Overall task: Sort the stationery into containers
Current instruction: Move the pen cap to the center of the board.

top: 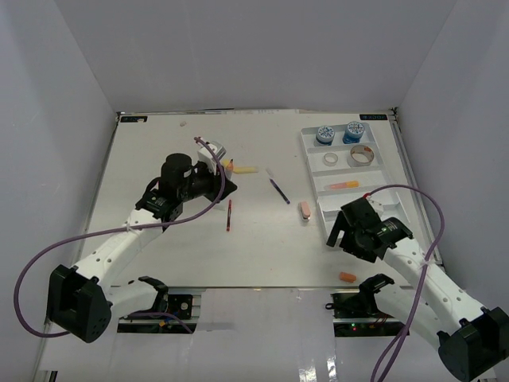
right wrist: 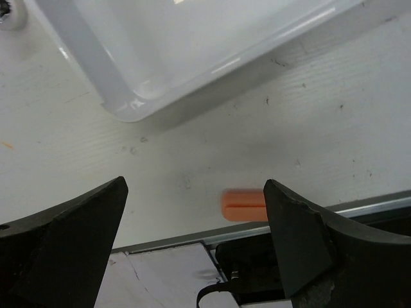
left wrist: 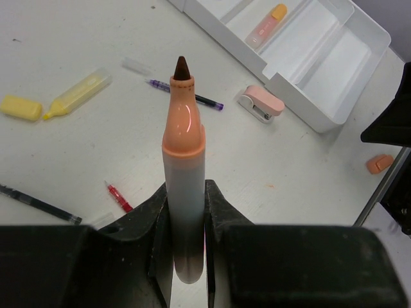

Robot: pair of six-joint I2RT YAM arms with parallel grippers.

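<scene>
The left claw point(left wrist: 186, 192) pinches an uncapped orange marker point(left wrist: 183, 115) by its back end, jaws pressed against the barrel on both sides. The marker's long axis runs straight out ahead of this claw, dark tip leading. Ahead and to the right, well apart from the tip, stands the white tray point(left wrist: 302, 96). A purple pen point(left wrist: 186, 94) and a pink piece point(left wrist: 260, 102) lie on the table point(right wrist: 321, 115) between tip and tray. The tray's long compartments run at a slant to the marker's axis, as the pink marker point(left wrist: 266, 25) already lying in one of them shows. So the carry probably calls for a reach forward and right, with a turn of the wrist to bring the barrel in line with a slot. Further right, the right claw point(right wrist: 194, 186) is spread wide and holds nothing, hanging over the table just off the tray's near corner. An orange cap point(right wrist: 244, 204) lies on the table just ahead of this claw, in line with the gap between its fingers, untouched and close to the table's edge. Its long axis lies across the gap, from one finger toward the other. The right arm is far nearer to the cap than the left. By its colour the cap may belong to the held marker.
</scene>
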